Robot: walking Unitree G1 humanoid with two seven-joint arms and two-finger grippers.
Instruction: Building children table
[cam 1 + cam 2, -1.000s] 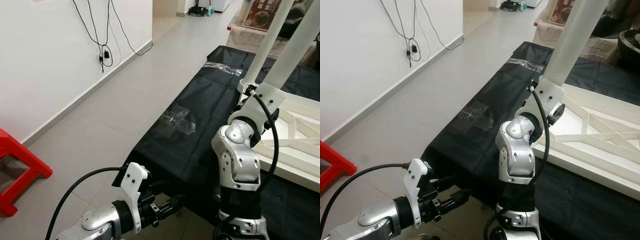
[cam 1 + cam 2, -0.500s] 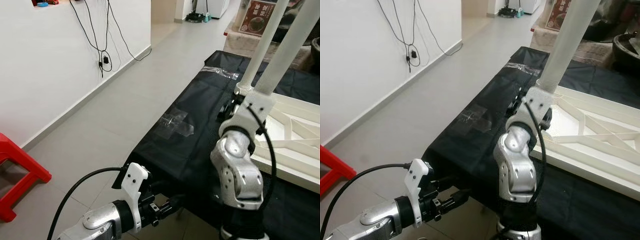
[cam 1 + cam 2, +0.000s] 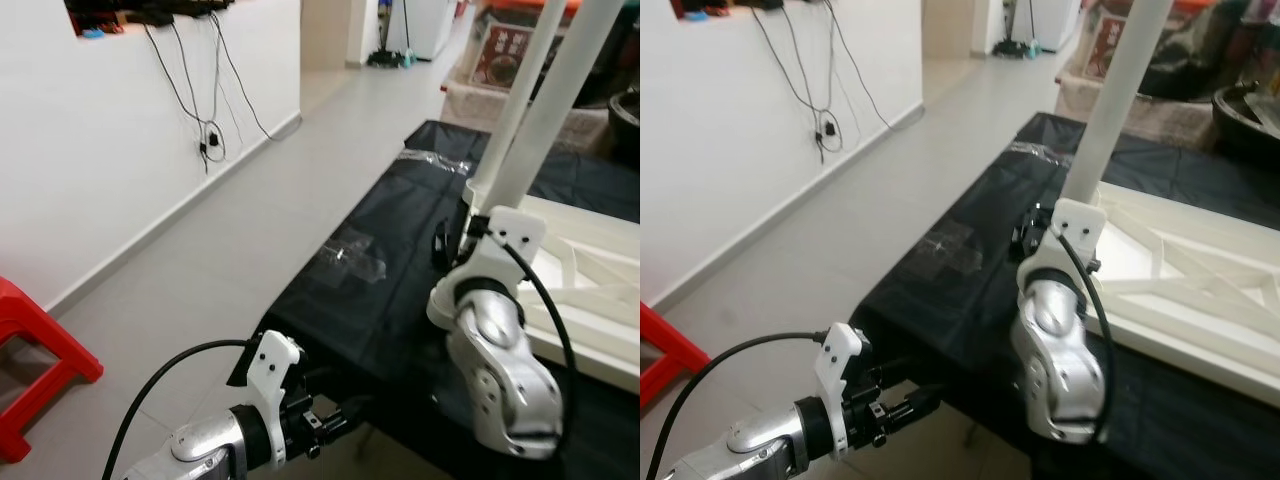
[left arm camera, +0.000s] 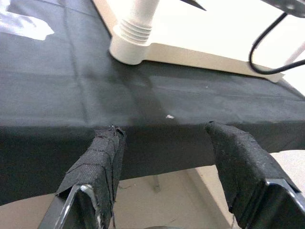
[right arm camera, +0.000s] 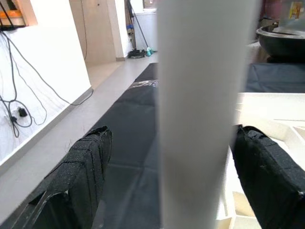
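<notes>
While the white table leg (image 5: 205,109) stands upright between its spread fingers (image 5: 81,164), the right tool (image 5: 171,167) grips nothing.
The leg is screwed into a corner of the upturned white tabletop (image 3: 1200,290) on the black-covered worktop (image 3: 400,250). The left tool (image 4: 167,167) hangs open and empty, low at the worktop's near edge.
</notes>
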